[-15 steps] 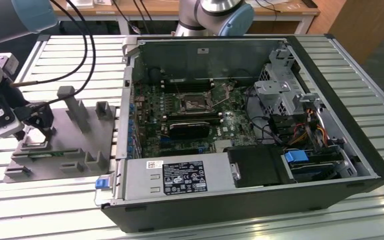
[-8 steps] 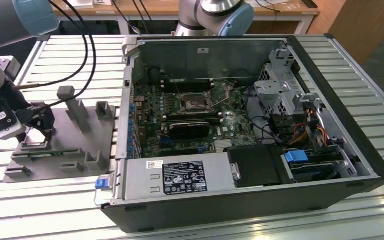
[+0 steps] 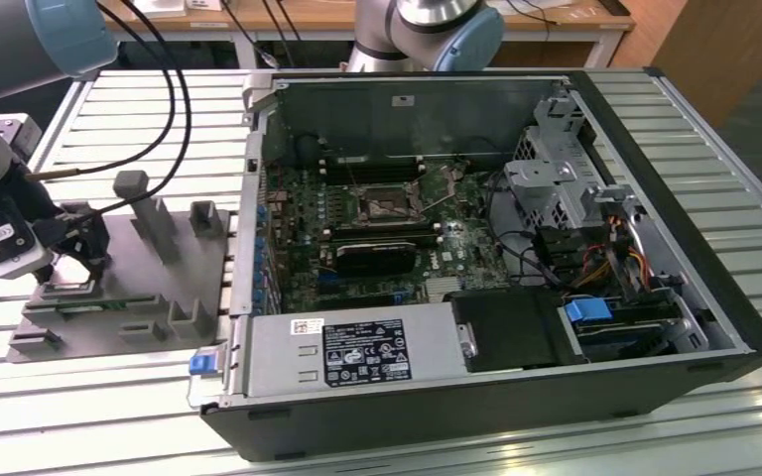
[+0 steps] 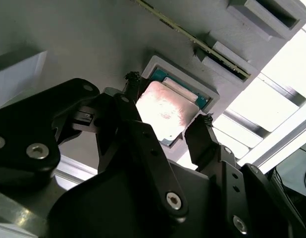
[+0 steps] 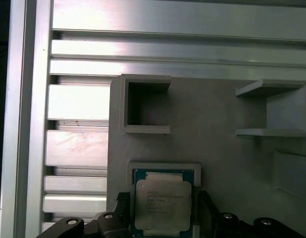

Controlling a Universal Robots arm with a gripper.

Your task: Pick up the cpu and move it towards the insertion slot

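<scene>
The cpu (image 5: 163, 201), a flat silver square on a teal base, lies in a pale-rimmed square nest of the grey fixture (image 3: 130, 297) on the exterior view's left. My gripper (image 3: 70, 263) hangs low over that nest. In both wrist views its black fingers (image 4: 205, 126) stand on either side of the cpu (image 4: 165, 106), close to its edges, and the gripper (image 4: 168, 101) looks open around it. The insertion slot (image 3: 385, 205), a silvery frame with a dark centre, sits on the motherboard inside the open computer case, well to the exterior view's right of the gripper (image 5: 163, 206).
Grey posts and blocks (image 3: 156, 223) rise from the fixture near the gripper. A stick of RAM (image 4: 192, 42) lies in the fixture beside the nest. The case wall (image 3: 255, 198) stands between fixture and motherboard. A black heatsink (image 3: 378, 256) sits beside the slot. Everything rests on a slatted metal table (image 3: 116, 397).
</scene>
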